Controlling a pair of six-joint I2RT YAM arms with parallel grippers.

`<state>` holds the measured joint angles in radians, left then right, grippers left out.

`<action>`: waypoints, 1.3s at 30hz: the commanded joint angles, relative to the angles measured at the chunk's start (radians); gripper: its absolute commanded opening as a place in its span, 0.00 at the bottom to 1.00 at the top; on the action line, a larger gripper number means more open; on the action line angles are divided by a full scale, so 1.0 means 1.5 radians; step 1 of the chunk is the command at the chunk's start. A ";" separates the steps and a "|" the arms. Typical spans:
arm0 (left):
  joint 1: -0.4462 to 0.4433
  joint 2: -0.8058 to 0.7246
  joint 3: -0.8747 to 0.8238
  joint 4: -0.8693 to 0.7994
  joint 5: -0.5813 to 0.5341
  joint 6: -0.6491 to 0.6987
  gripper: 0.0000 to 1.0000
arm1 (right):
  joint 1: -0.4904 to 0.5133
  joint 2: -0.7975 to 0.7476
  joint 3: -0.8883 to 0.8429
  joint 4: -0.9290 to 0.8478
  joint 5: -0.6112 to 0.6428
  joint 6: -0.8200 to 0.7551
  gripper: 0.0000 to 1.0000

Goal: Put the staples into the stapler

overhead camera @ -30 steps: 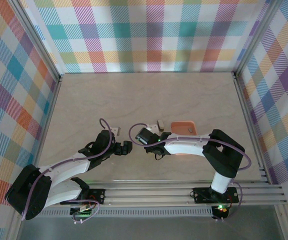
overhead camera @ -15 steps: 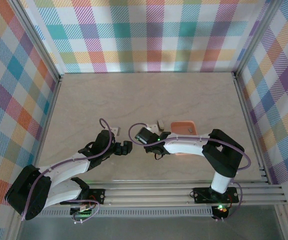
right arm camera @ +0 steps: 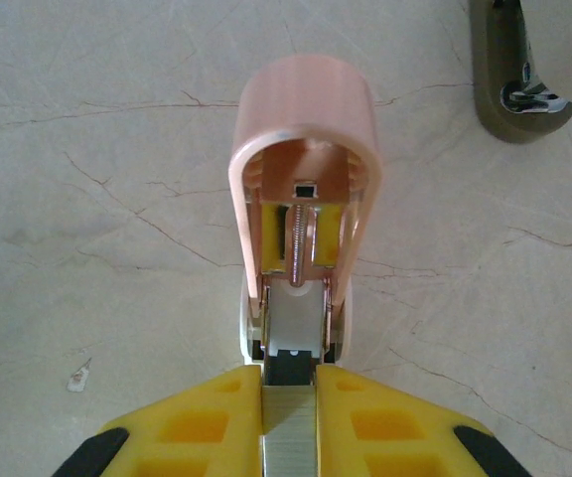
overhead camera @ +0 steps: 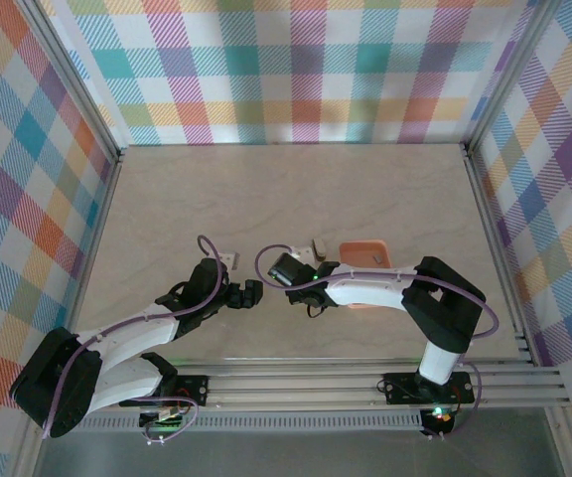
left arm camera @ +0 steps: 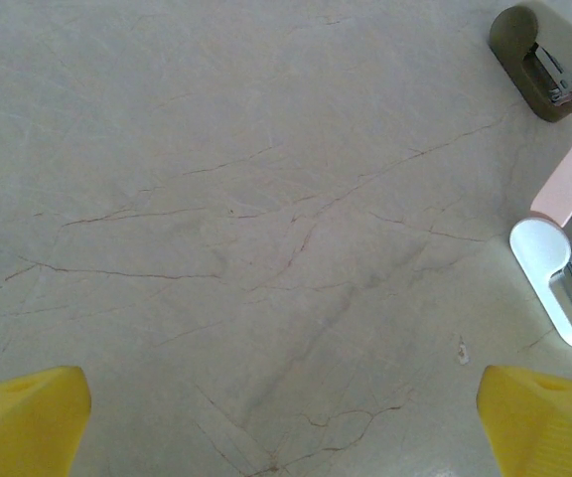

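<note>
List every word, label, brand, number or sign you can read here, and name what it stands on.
None: the stapler, the staples and the orange tray carry no lettering that can be read, and the plaid walls bear no writing.

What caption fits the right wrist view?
Right tool pinches a grey metal staple strip, lined up with the channel of the opened small pink oblong stapler.
</note>
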<state>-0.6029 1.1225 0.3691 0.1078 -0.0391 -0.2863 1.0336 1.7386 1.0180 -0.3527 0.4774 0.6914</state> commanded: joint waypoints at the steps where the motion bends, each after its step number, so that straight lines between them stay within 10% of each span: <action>1: -0.009 -0.012 -0.003 0.003 -0.007 0.012 1.00 | -0.001 0.010 0.013 -0.003 -0.008 0.005 0.18; 39: -0.010 -0.011 -0.001 0.002 -0.008 0.016 1.00 | -0.008 -0.009 0.013 0.008 -0.007 0.008 0.18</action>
<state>-0.6064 1.1168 0.3691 0.1074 -0.0399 -0.2726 1.0267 1.7569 1.0382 -0.3698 0.4778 0.7017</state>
